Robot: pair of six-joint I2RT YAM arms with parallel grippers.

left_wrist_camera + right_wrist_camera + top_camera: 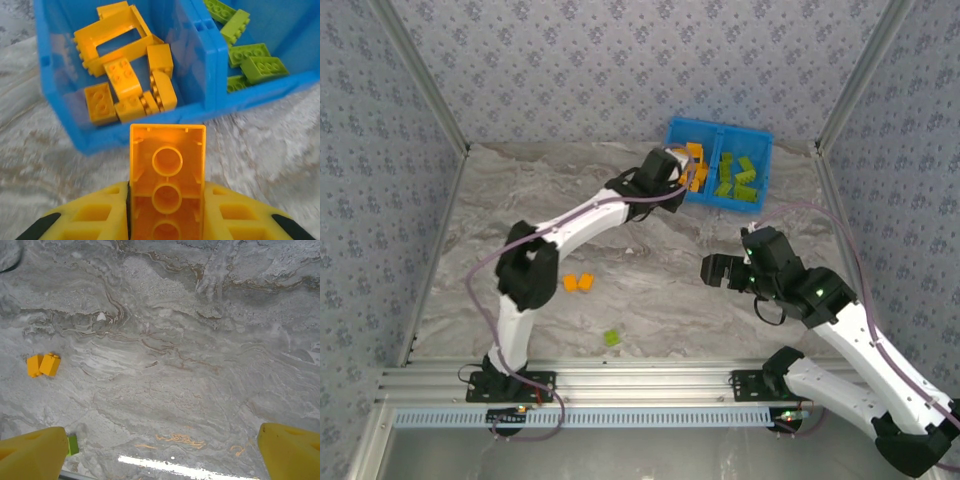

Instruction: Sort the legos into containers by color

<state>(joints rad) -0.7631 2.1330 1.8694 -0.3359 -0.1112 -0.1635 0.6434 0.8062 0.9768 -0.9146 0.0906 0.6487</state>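
Since the left gripper [167, 222] is clamped narrow on an orange brick [167, 165], the drop into the bin [100, 142] looks like the step in hand.

- Brick held underside up, round sockets showing. Long axis points straight ahead from the gripper toward the bin.
- Bin lies dead ahead. Its near wall stands between the brick's front end and the orange compartment [55, 75].
- Orange compartment directly in line with the brick. Green compartment [300, 30] off to the right, past the divider [207, 65].
- Judgement: the move turns on carrying the brick forward over the near wall. Drift to the right risks the divider or the green side.
- Room: orange pieces crowd the near half of the compartment, with an open frame piece behind. Landing on the pile seems likely, and space is enough.

Right gripper [720, 270] hangs with fingers spread wide, holding nothing, over bare surface [175, 365].

- Two loose orange bricks [42, 365] lie touching each other, off to one side of it.
- One green brick [73, 445] sits just beside one of its fingers in the wrist view.
- In the top view these strays lie between the arms. The right gripper is free and about as far from them as the left one at the bin.
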